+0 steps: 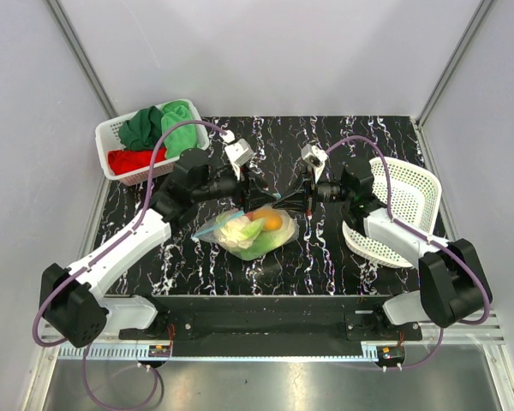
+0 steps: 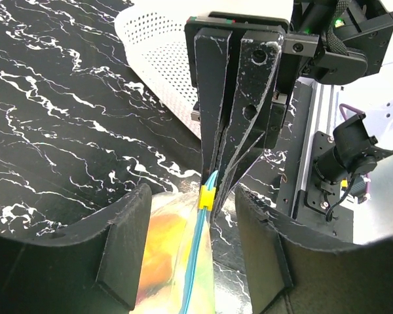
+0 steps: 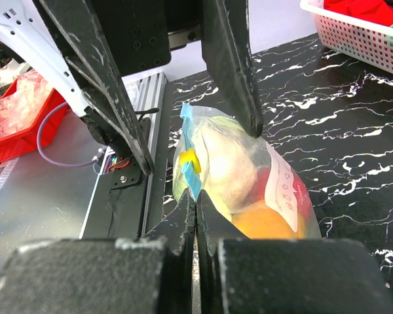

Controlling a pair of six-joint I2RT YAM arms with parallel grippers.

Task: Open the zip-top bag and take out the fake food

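Observation:
The clear zip-top bag (image 1: 255, 231) lies mid-table, its teal zip strip (image 2: 198, 255) raised on edge, with a yellow slider (image 2: 208, 196) near one end. Inside show the fake food: a round orange (image 3: 268, 224), a pale cabbage piece (image 3: 232, 163), a red piece (image 3: 285, 190) and green leaves (image 1: 254, 229). My right gripper (image 3: 196, 210) is shut on the strip's end just past the slider; it also shows in the top view (image 1: 289, 204). My left gripper (image 2: 193, 226) is open, its fingers (image 2: 121, 248) straddling the strip without touching it; it also shows in the top view (image 1: 261, 195).
A white basket (image 1: 110, 147) with green and red cloths stands at the back left. A white mesh basket (image 1: 407, 201) lies tilted at the right, close behind my right arm. Nothing lies in front of the bag.

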